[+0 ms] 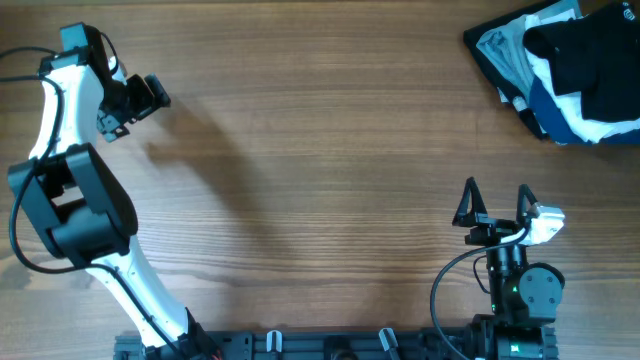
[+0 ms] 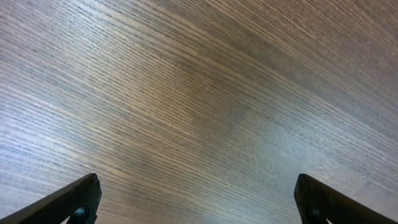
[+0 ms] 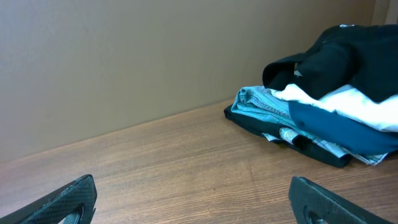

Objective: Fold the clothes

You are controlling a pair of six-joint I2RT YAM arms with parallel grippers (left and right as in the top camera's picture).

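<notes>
Two views show clothes (image 3: 323, 118), left wrist tabletop (image 2: 199, 93)

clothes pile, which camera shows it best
The right wrist view: it sees the clothes pile side-on, its black, white, blue and denim layers distinct, though the right edge is cropped. The overhead view catches it cut off at the frame's corner. The left wrist view shows only table wood.
</notes>
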